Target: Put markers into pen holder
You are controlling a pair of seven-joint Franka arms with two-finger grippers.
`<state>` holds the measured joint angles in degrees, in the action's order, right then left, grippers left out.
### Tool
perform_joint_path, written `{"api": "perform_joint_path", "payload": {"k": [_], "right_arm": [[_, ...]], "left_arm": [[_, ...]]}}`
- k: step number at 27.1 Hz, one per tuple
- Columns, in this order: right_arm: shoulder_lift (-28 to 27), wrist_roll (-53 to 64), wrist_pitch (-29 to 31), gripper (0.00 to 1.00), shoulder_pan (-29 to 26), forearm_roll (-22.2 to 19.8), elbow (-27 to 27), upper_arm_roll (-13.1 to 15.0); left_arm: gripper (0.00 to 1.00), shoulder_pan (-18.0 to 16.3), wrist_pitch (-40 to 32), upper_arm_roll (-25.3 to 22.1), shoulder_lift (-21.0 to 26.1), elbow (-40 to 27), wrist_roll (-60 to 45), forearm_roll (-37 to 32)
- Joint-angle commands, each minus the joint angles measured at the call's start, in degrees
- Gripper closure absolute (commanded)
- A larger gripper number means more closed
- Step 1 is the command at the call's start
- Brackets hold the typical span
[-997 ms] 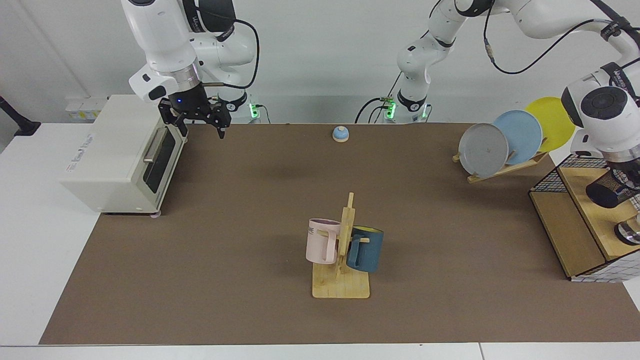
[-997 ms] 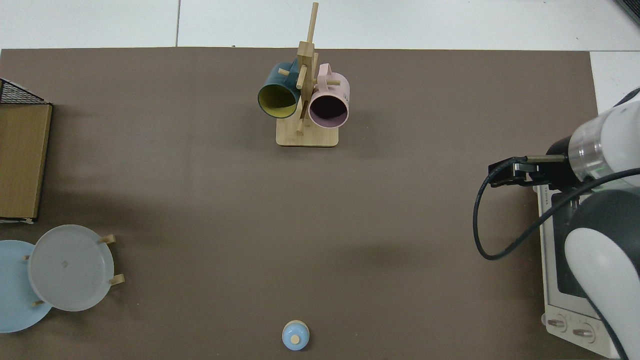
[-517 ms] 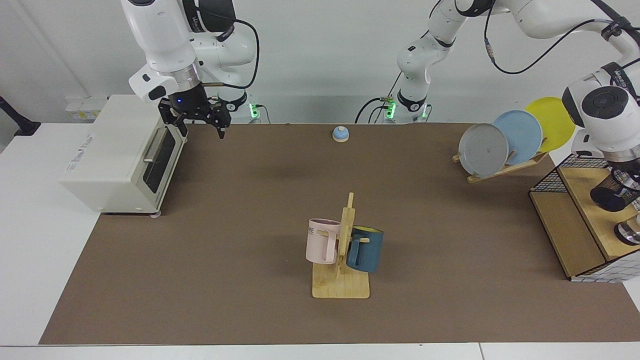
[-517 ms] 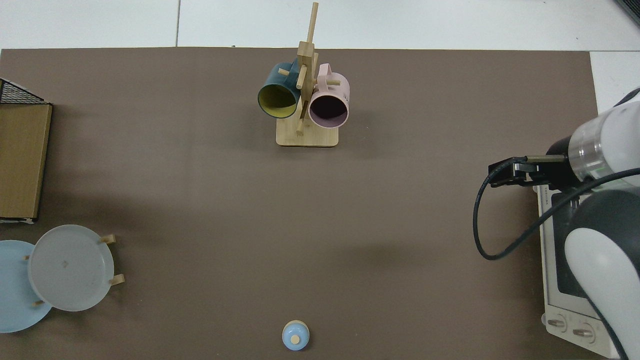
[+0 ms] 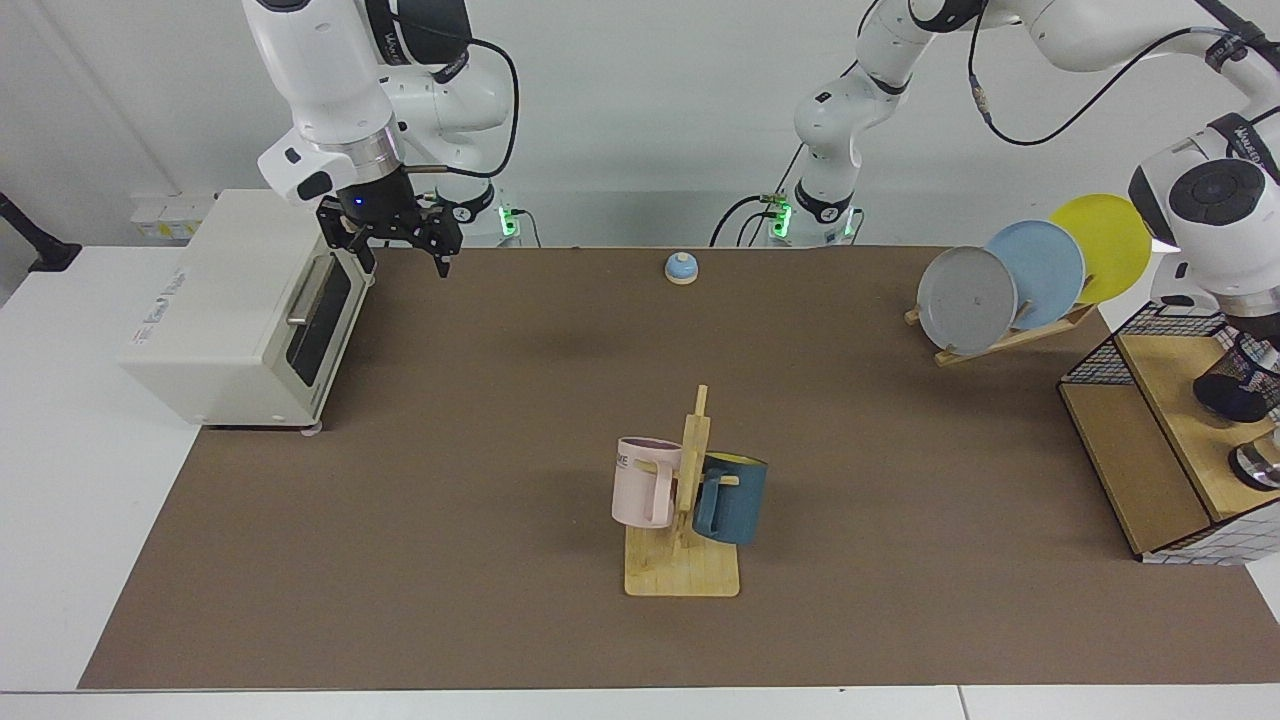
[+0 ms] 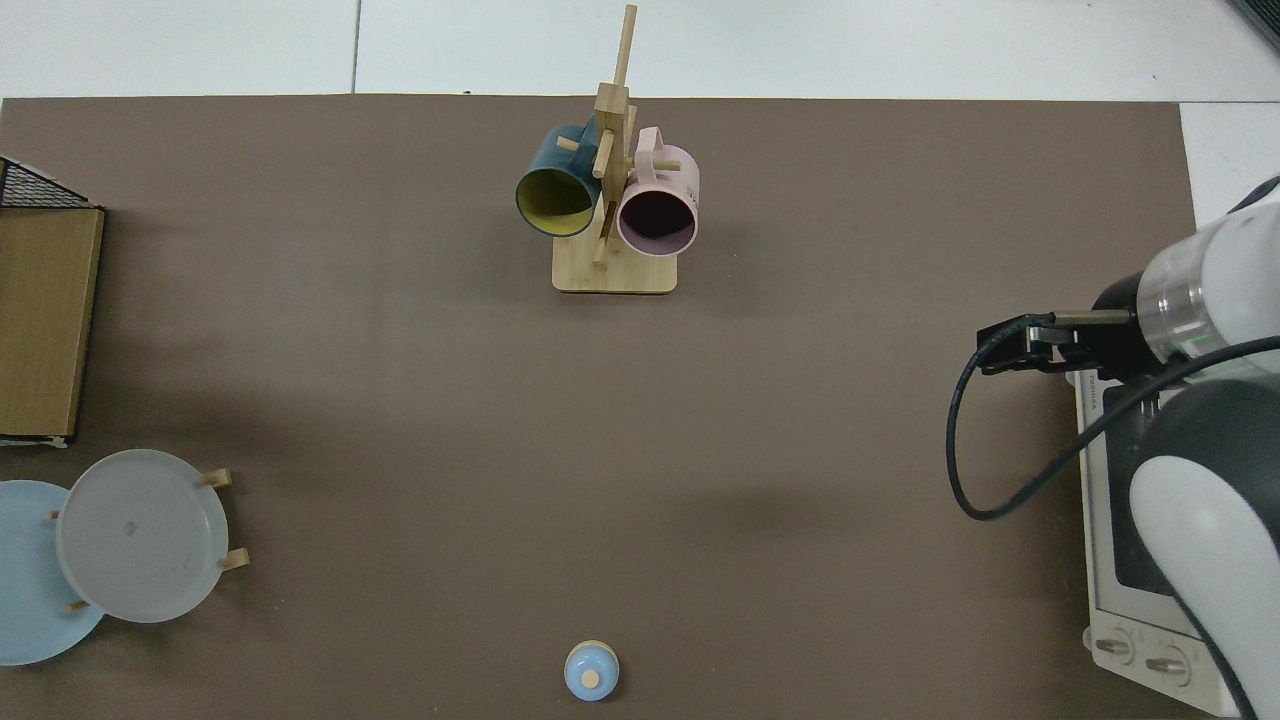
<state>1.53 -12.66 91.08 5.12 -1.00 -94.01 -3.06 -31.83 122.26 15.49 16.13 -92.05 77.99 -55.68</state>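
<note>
The left gripper [image 5: 1252, 385] is carrying the pen holder [image 5: 1232, 392] farther toward the frame edge over the wooden shelf [image 5: 1190, 430], grasping it, likely to reposition it. The right gripper [image 5: 398, 240] is waiting, released, beside the toaster oven [image 5: 230, 310]. No marker visible.

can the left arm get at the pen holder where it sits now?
Probably yes: the left gripper is already right at the pen holder on the wooden shelf, nothing visibly between them. The contact itself is cut off at the frame edge.
</note>
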Motion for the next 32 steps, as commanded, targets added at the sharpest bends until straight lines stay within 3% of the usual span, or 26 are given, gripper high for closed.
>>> {"api": "perform_joint_path", "payload": {"k": [1, 9, 10, 12, 15, 32], "right_arm": [[0.4, 1.3, 1.0, 0.01, -1.0, 0.4, -0.5, -0.5], [0.3, 1.3, 1.0, 0.01, -1.0, 0.4, -0.5, -0.5], [0.3, 1.3, 1.0, 0.01, -0.9, 0.4, -0.5, -0.5], [0.3, 1.3, 1.0, 0.01, -1.0, 0.4, -0.6, -0.5], [0.3, 1.3, 1.0, 0.01, -1.0, 0.4, -0.5, -0.5], [0.3, 1.3, 1.0, 0.01, -0.9, 0.4, -0.5, -0.5]], "left_arm": [[0.00, 0.1, -2.2, 0.2, -0.6, 1.9, 1.1, 1.8], [0.03, -0.1, -2.2, 0.2, -0.7, 1.5, 1.9, 4.3], [0.15, -0.3, -2.2, 0.3, -0.7, 1.4, 1.8, 5.0], [0.60, -0.2, -2.6, 0.2, -0.7, 1.4, 1.6, 6.1], [0.97, -0.2, -3.0, 0.2, -0.7, 1.4, 1.7, 7.1], [1.00, 0.4, -5.0, 0.5, -1.4, 2.0, 1.9, 7.3]]}}
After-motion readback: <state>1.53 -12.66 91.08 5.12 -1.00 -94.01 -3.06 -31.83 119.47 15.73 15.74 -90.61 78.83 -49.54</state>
